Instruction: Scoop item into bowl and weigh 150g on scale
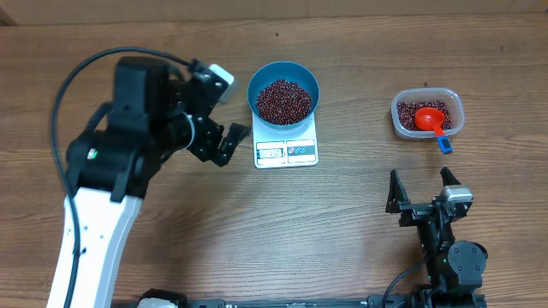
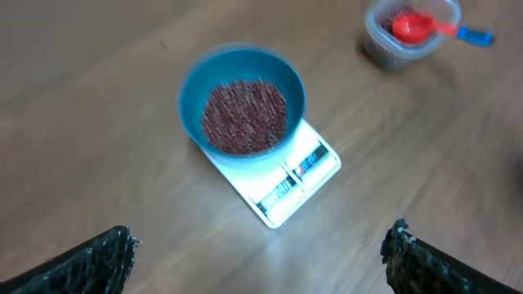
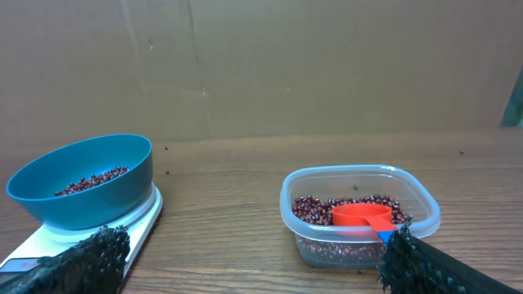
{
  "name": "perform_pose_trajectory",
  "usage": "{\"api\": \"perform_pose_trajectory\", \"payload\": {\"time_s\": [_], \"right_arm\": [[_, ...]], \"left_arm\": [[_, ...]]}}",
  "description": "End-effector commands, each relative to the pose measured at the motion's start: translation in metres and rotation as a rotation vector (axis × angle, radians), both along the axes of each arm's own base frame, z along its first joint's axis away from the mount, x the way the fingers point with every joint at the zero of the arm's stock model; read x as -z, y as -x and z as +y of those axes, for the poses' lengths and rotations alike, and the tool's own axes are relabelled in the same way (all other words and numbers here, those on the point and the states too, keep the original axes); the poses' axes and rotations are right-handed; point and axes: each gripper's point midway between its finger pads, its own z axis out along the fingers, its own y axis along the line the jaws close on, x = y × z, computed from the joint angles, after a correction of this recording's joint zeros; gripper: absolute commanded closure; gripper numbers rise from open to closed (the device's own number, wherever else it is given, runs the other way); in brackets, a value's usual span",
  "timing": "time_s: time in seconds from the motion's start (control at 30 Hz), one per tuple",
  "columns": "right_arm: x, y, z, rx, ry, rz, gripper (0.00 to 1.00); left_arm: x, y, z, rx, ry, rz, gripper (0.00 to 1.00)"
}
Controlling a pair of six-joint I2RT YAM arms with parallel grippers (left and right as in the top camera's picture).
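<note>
Closest to the lenses were our own black fingers [image 2: 106, 255], which framed both wrist views from the bottom corners and stood wide apart with nothing between them. So the left gripper [image 1: 235, 144] was open and empty high above the table. The right gripper [image 1: 419, 174] was open and empty too, well apart from the scale, to its right and on its display side.

On the scale sat the blue bowl [image 3: 90, 200], over the back part so that the display was uncovered. A heap of beans [image 1: 284, 101] lay inside the bowl. Well to the right of the scale stood the clear tub [image 3: 351, 171], and the red scoop [image 1: 428, 118] lay in it on more beans.

We judged the step in hand to be checking the weight, though we could not read the display. To do it well we would keep both grippers clear of the scale and bowl, since any touch would falsify the reading. For a top-up we would take the scoop by its blue handle and tip small amounts over the middle of the bowl.

We counted one scale, one bowl, one tub, one scoop, two grippers and two heaps of beans.
</note>
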Motion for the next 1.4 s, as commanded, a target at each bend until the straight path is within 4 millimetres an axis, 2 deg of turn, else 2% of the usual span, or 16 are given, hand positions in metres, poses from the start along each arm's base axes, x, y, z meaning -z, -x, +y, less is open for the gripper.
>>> {"api": "perform_pose_trajectory", "payload": {"time_s": [0.0, 0.17, 0.4, 0.67, 0.83, 1.37], "right_arm": [[0.002, 0.000, 0.002, -0.007, -0.008, -0.001, 0.00], [0.002, 0.000, 0.002, -0.007, -0.007, -0.001, 0.00], [0.002, 0.000, 0.002, -0.007, -0.008, -0.001, 0.00], [0.002, 0.000, 0.002, -0.007, -0.008, -0.001, 0.00], [0.002, 0.000, 0.002, -0.008, -0.008, -0.001, 0.00], [0.002, 0.000, 0.002, -0.008, -0.008, -0.001, 0.00]], "left_arm": [[0.000, 0.004, 0.012, -0.079, 0.062, -0.037, 0.00], [0.011, 0.006, 0.027, -0.173, 0.152, -0.149, 0.01], [0.037, 0.030, 0.044, -0.214, 0.191, -0.336, 0.01], [0.083, 0.059, 0.056, -0.247, 0.206, -0.463, 0.00], [0.107, 0.068, 0.066, -0.319, 0.243, -0.521, 0.00], [0.138, 0.078, 0.087, -0.419, 0.206, -0.637, 0.01]]}}
